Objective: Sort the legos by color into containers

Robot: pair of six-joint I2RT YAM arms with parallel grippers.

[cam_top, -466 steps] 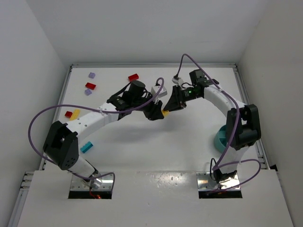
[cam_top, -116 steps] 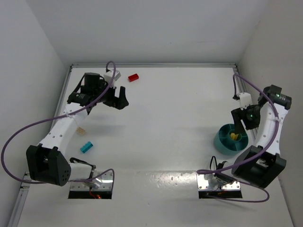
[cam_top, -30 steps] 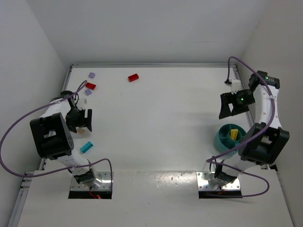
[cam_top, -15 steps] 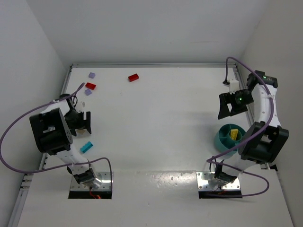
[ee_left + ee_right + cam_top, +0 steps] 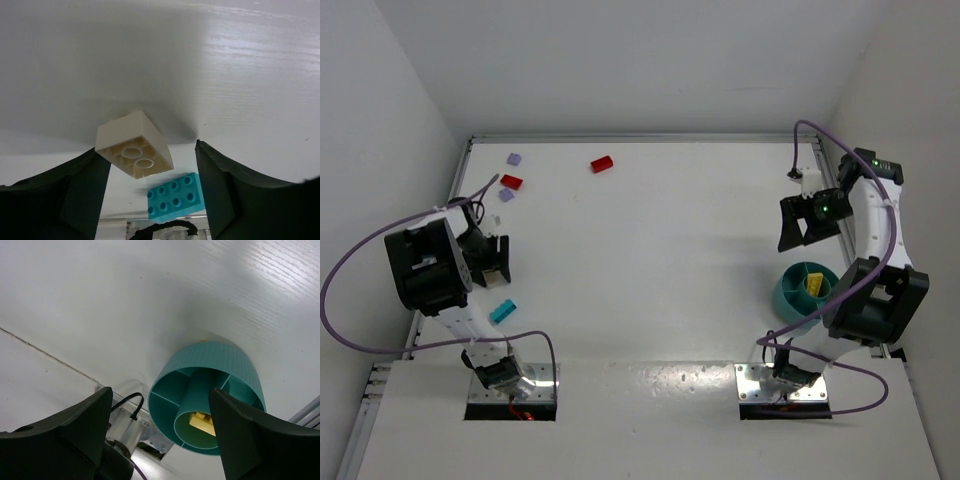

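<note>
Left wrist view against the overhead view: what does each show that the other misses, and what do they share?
Only the left wrist view: the hollow underside of the beige brick sitting between the left arm's open jaws with a clear gap on one side. Only the overhead view: two red bricks, two pale purple bricks, the right arm and the teal dish holding a yellow brick. Both: the beige brick, and the cyan brick lying just beyond those jaws, on the white table.

Seven legos (image 5: 602, 163), one dish (image 5: 781, 298) (teal)
</note>
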